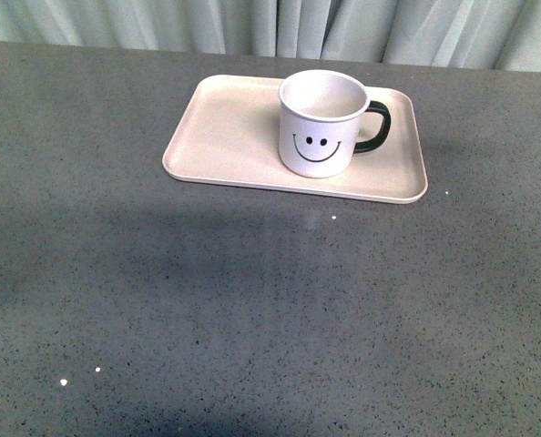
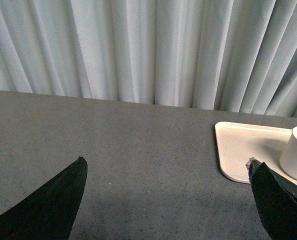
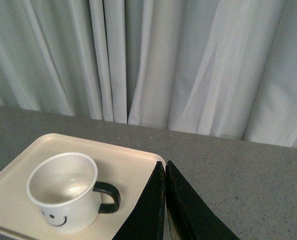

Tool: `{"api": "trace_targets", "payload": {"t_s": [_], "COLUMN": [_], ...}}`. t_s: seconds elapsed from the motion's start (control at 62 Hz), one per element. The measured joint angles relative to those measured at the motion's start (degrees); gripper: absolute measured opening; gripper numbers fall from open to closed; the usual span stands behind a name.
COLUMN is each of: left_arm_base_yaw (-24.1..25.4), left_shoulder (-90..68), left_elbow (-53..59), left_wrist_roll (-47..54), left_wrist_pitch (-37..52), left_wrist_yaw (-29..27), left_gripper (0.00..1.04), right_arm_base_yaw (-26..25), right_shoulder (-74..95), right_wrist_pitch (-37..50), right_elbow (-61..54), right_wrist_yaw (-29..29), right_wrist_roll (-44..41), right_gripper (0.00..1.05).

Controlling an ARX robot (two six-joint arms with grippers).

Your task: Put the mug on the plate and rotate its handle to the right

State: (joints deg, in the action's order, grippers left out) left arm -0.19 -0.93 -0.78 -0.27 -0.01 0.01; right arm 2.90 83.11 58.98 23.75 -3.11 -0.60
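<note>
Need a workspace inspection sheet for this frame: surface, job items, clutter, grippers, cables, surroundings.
Surface: grey speckled table, a few small white specks, a broad shadow across the near part.
Job's things: mug upright on the plate, right of the plate's middle, empty inside; smiley faces the robot; handle points to the right.
Clutter: nothing seen.
Grippers: left gripper open, holding nothing, over bare table beside the plate's edge; right gripper shut, empty, apart from the mug on its handle side. Neither shows in the front view.
Cables: nothing seen.
Surroundings: pale pleated curtain behind the table's far edge.
</note>
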Motion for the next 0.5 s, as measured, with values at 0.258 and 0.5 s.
{"api": "trace_targets", "payload": {"t_s": [0.258,0.5], "left_arm_base_yaw": [0.0,0.0], "left_shoulder": [0.0,0.0], "left_elbow": [0.0,0.0], "left_wrist_roll": [0.0,0.0], "left_wrist_pitch": [0.0,0.0], "left_wrist_yaw": [0.0,0.0], "left_gripper": [0.95,0.95], "right_arm_base_yaw": [-2.8,-2.9], "right_shoulder": [-11.5,-17.8], "right_wrist_pitch": [-0.8,-0.6], "right_elbow": [-10.9,-18.0], "right_wrist_yaw": [3.0,3.1], "right_wrist_roll": [0.0,0.0], "right_gripper": [0.02,0.02]}}
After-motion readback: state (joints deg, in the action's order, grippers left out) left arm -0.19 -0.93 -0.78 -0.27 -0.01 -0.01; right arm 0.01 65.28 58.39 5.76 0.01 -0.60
